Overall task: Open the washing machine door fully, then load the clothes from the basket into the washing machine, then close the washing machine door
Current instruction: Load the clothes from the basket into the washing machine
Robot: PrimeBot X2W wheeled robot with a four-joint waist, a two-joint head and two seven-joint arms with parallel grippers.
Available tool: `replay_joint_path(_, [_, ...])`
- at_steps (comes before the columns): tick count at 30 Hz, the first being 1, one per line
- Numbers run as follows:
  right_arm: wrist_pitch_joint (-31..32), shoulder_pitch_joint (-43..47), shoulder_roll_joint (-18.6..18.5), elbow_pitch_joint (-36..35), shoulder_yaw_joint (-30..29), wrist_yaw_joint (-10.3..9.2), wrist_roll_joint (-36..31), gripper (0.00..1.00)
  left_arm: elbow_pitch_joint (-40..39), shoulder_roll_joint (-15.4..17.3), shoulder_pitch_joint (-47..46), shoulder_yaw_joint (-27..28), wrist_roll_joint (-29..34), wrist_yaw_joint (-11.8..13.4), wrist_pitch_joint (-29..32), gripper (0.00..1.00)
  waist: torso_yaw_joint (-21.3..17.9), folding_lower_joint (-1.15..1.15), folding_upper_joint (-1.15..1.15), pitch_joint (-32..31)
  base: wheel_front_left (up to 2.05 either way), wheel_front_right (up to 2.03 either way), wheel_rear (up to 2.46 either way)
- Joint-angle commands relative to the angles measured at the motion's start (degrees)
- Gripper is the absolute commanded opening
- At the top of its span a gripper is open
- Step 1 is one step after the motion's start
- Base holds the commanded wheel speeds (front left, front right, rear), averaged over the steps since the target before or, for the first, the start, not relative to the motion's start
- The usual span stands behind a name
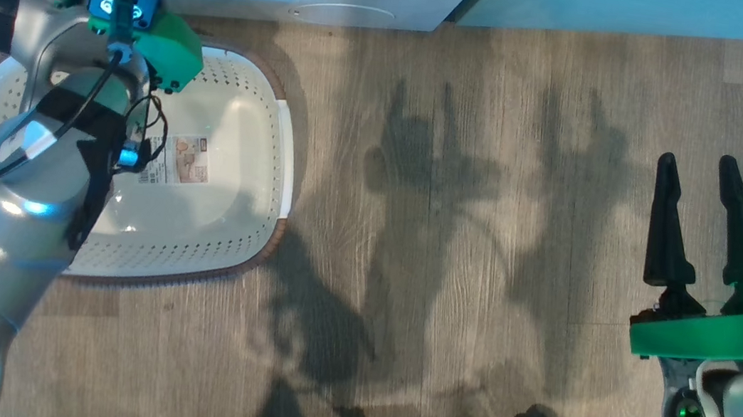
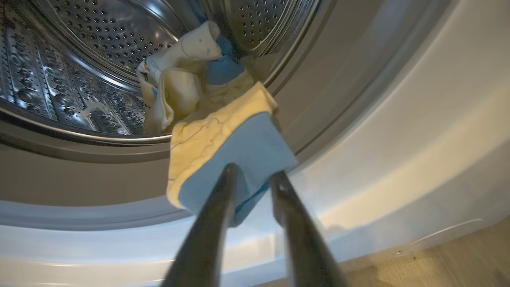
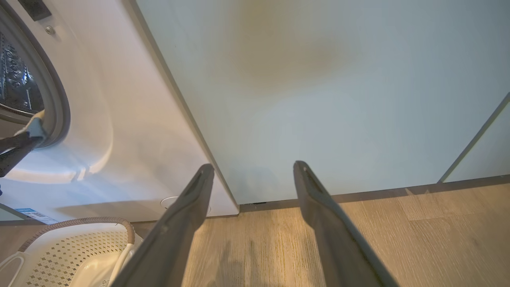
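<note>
Yellow-blue clothes [image 2: 207, 135] at left fingers [image 2: 215, 207], grip unclear; steel drum [image 2: 79, 59] cut off

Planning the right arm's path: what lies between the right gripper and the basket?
Between right gripper and basket, bare wood floor with shadows, per head view.

Drum [image 2: 99, 40] shiny perforated steel; clothes [image 2: 207, 135] soft cloth (creased); basket [image 1: 242, 98] smooth plastic; floor [image 1: 445, 247] wood-grain.

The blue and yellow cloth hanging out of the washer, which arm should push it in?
Left. The left gripper straddles the cloth at the drum's mouth; the right gripper hangs open over the floor, away from it.
</note>
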Motion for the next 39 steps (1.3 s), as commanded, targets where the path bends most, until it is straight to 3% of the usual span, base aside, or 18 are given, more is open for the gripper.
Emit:
replay_joint_path(1, [-0.55,0.03,0.11,-1.65,1.1,-0.16,0.66,1.0,-0.87,2.41,-1.8,1.61,0.73,4.89,0.25,0.0,0.0,0.0,0.0,0.01,0.0,0.0,0.0])
replay_joint_path(9, [-0.55,0.01,0.11,-1.83,1.08,-0.16,1.12,1.0,-2.5,2.16,-2.34,1.35,-0.11,4.98,1.33,0.0,0.51,0.0,0.0,-0.17,0.0,0.0,0.0])
replay_joint_path(16, [-0.55,0.32,0.11,-1.96,0.72,-0.16,1.64,1.0,-9.43,2.75,-3.26,2.34,-4.17,0.95,5.31,0.0,1.49,0.0,0.0,-0.42,0.0,0.0,0.0])
replay_joint_path(20, [-0.55,0.2,0.11,-1.94,1.06,-0.16,2.18,1.0,-13.45,4.79,-4.74,2.83,-6.18,-1.85,10.26,0.0,1.22,0.0,0.0,-0.33,0.0,0.0,0.0])
replay_joint_path(27, [-0.55,-0.19,0.11,-1.98,1.8,-0.16,4.13,1.0,-16.71,8.57,-7.69,4.21,-7.95,-3.83,17.05,0.0,-0.29,0.0,0.0,0.3,0.0,0.0,0.0])
replay_joint_path(39, [-0.55,-0.85,0.11,-1.98,3.07,-0.16,7.15,1.0,-13.21,13.64,-14.74,6.58,-10.24,-6.3,24.84,0.0,-4.38,0.0,0.0,3.25,0.0,0.0,0.0])
